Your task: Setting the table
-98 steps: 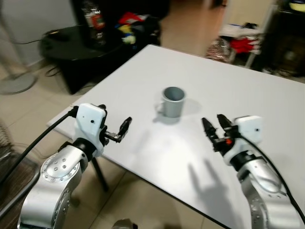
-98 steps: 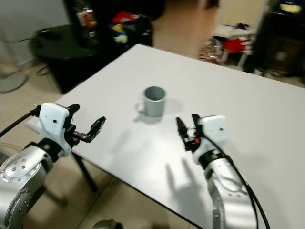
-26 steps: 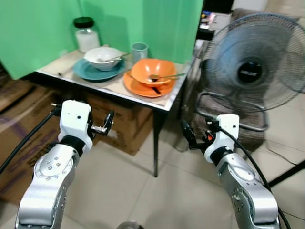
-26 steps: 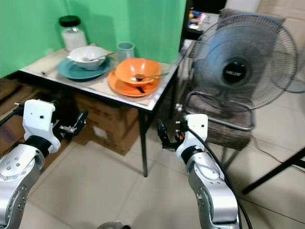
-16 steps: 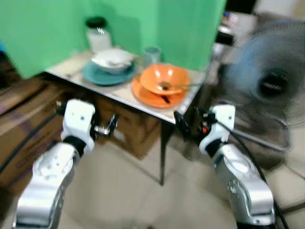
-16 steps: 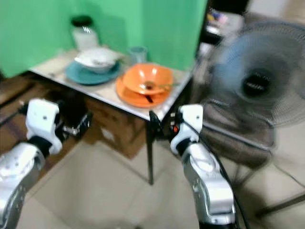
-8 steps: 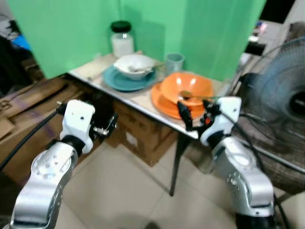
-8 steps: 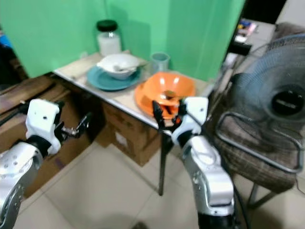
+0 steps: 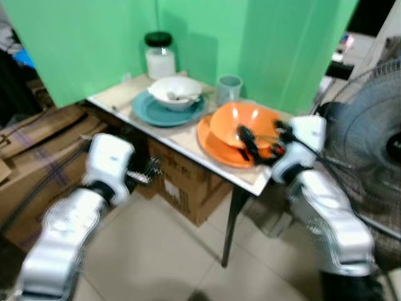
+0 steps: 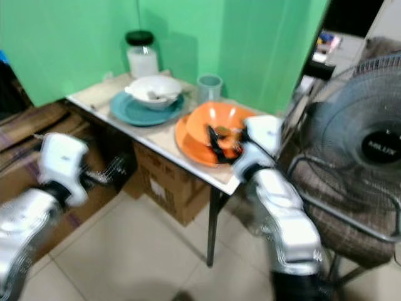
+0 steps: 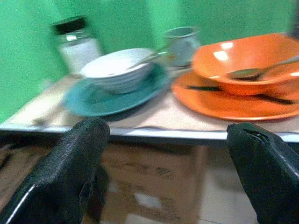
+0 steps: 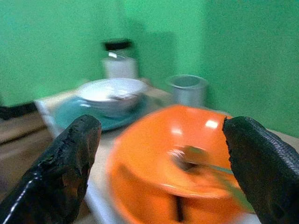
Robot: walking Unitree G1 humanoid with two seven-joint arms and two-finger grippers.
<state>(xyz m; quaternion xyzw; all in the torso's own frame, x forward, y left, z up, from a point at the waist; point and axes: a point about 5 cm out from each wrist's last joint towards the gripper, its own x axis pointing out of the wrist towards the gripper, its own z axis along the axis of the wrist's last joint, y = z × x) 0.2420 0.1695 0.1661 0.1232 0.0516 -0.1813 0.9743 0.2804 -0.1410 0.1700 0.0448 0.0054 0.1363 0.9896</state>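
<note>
Here the orange bowl (image 9: 243,123) rests on an orange plate (image 9: 216,142), spoon (image 12: 198,157) inside.

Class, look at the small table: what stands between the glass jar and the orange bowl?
In the left eye view, the white bowl on its teal plate sits between the jar and orange bowl; the grey cup stands behind.
</note>
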